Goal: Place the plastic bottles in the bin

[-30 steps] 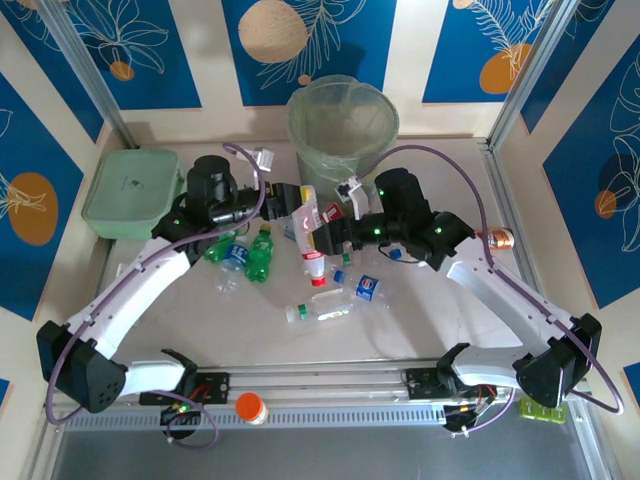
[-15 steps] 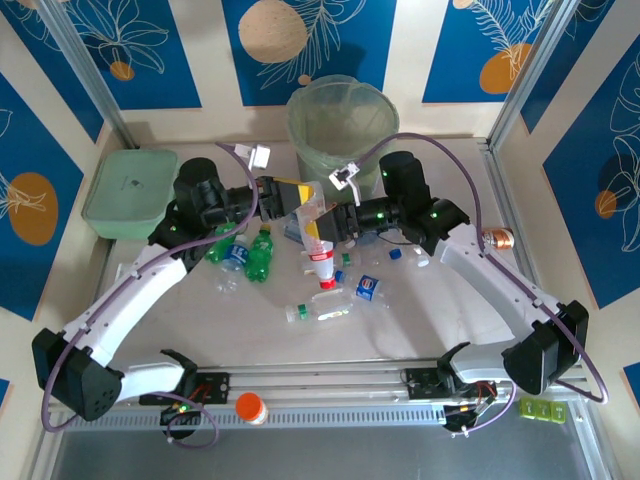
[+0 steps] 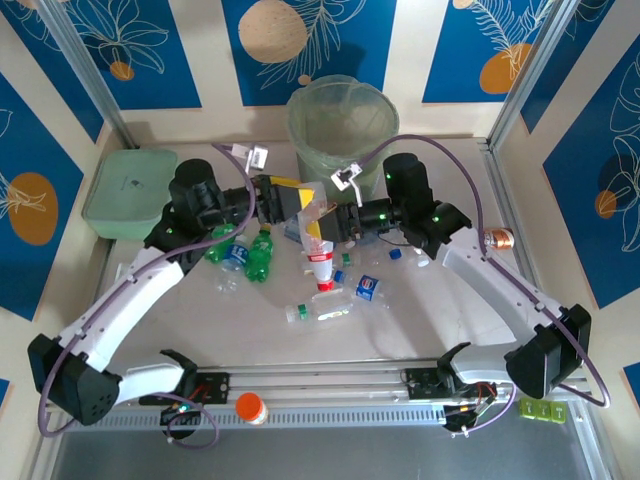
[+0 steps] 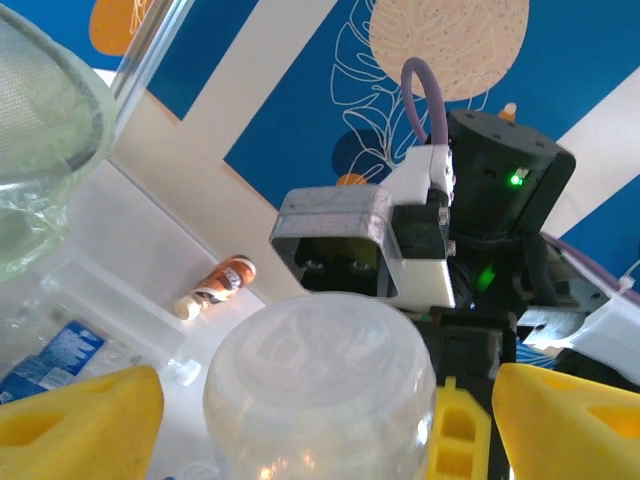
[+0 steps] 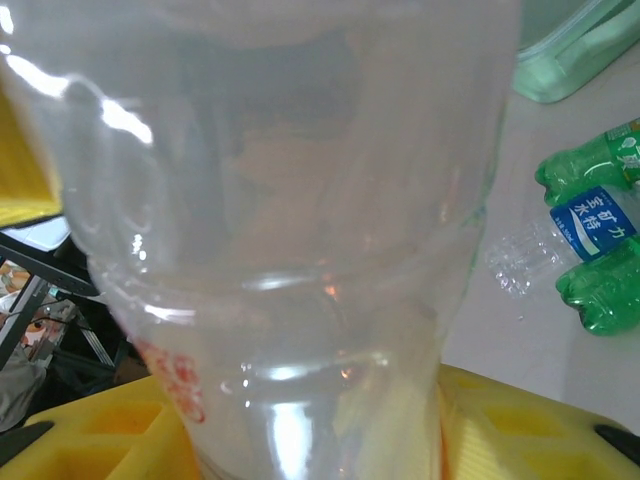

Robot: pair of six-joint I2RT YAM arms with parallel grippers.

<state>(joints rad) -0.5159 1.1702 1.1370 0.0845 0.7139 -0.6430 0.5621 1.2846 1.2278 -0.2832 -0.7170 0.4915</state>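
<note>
A clear plastic bottle [image 3: 312,214] with a red-printed label hangs above the table between my two grippers. My right gripper [image 3: 326,228] is shut on it, and its yellow fingers [image 5: 90,440] press the bottle's lower body [image 5: 290,250]. My left gripper [image 3: 294,198] is open: its yellow fingers [image 4: 85,420] stand wide on either side of the bottle's base [image 4: 320,385] without touching it. The bin [image 3: 343,120] with its pale green liner stands just behind the grippers. More plastic bottles lie on the table: two green ones [image 3: 258,254] and a clear one [image 3: 320,310].
A mint-green square box [image 3: 130,192] sits at the far left. An orange bottle [image 3: 497,238] lies by the right rail and an orange cap [image 3: 250,407] on the near rail. A blue-labelled bottle [image 3: 368,287] lies right of the pile. The bin's rim [image 4: 40,130] is close at the left gripper's left.
My left gripper has opened and let go of the clear bottle, while my right gripper has closed on it. Both arms shifted slightly toward the bin earlier and are still moving.
</note>
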